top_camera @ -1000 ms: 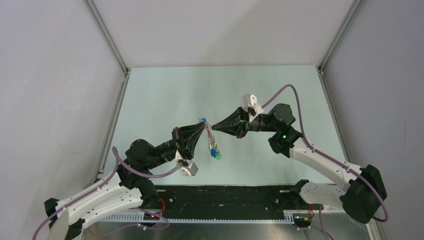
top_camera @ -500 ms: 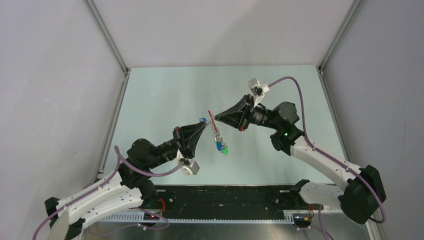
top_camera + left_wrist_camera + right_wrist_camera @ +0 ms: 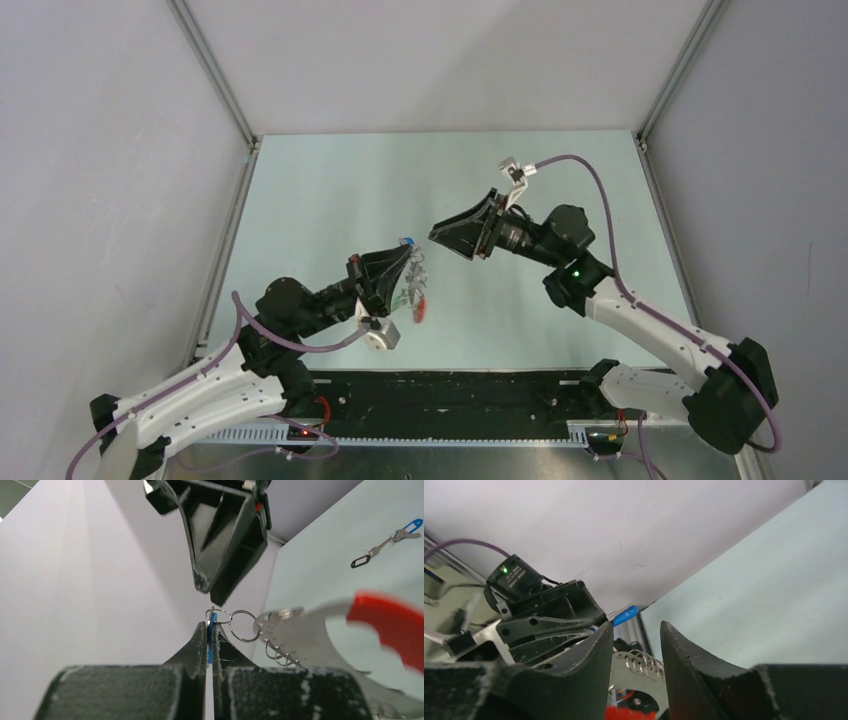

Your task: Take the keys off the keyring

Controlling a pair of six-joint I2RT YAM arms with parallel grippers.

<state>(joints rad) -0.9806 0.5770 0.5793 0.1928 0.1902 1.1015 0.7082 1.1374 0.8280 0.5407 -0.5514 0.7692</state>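
My left gripper (image 3: 411,253) is shut on the blue cap of a key (image 3: 405,241) and holds it above the table. In the left wrist view the blue cap (image 3: 211,630) sits pinched between the fingers. Small rings (image 3: 243,625) link it to the keyring, a silver plate with a bright red band (image 3: 392,624). The keyring (image 3: 417,302) hangs below my left gripper. My right gripper (image 3: 433,234) is open and empty, just right of the key. In the right wrist view the blue cap (image 3: 626,615) and keyring (image 3: 644,664) show between its spread fingers (image 3: 594,650).
A separate blue-capped key (image 3: 404,529) with a black tag (image 3: 360,561) lies on the pale green table (image 3: 330,190) in the left wrist view. Grey walls and metal frame posts (image 3: 215,75) bound the table.
My right gripper has let go of the red end of the keyring, opened and drawn back a little. The keyring has swung down and left and now hangs from my left gripper.
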